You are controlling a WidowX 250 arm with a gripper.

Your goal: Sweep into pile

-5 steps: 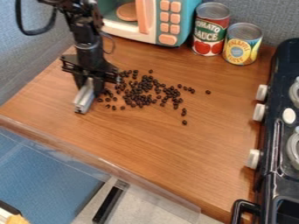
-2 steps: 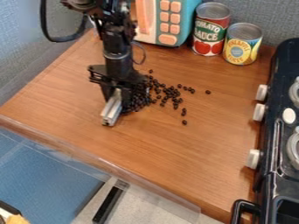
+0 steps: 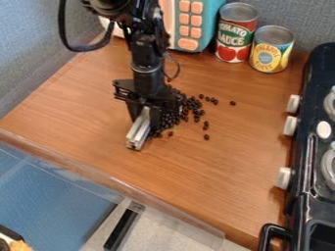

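Note:
The black gripper (image 3: 146, 115) hangs low over the wooden table, left of its middle, shut on a grey metal bar (image 3: 138, 130) that stands against the surface and slants toward the lower left. Dark beans (image 3: 185, 110) lie bunched along the bar's right side, and the gripper hides part of them. A few beans are scattered to the right of the bunch, one of them off by itself at right and another lower down.
A teal toy microwave (image 3: 203, 24), a red tomato can (image 3: 235, 32) and a yellow pineapple can (image 3: 272, 49) stand along the back. On the right is a black toy stove (image 3: 305, 162) with white knobs. The wooden table (image 3: 196, 181) ends at a front edge.
The gripper and the bar have moved right and slightly toward the front edge. Beans at the left of the spread have been pushed right into a tighter bunch.

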